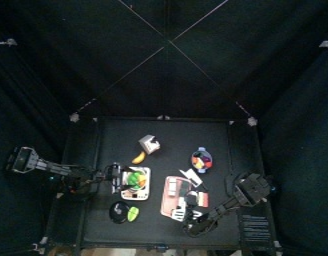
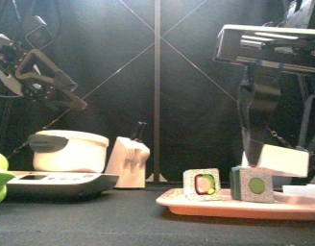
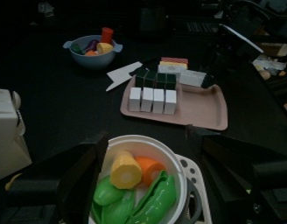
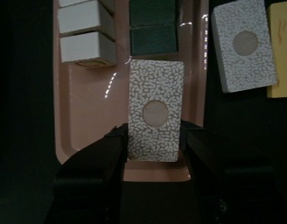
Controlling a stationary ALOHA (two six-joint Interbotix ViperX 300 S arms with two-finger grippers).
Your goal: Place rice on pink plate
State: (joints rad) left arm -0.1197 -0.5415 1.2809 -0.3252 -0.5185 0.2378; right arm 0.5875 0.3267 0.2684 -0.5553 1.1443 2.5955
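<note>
The pink plate (image 4: 94, 114) lies under my right gripper (image 4: 156, 144), which is shut on a white speckled rice block (image 4: 156, 109) with a pale oval on its face. In the front view the rice block (image 2: 286, 159) hangs tilted a little above the plate (image 2: 237, 204). The plate bears white rice blocks (image 4: 85, 44) and dark green blocks (image 4: 156, 35). In the top view the plate (image 1: 171, 190) is at front centre and the right gripper (image 1: 196, 212) is at its front right. My left gripper (image 3: 143, 166) is open over a white dish of vegetables (image 3: 140, 188).
A second speckled block (image 4: 243, 44) and a yellow piece (image 4: 283, 48) lie beside the plate. A blue bowl (image 1: 203, 158) of food is at the back right, a white knife block at the back, and a white pot at the left.
</note>
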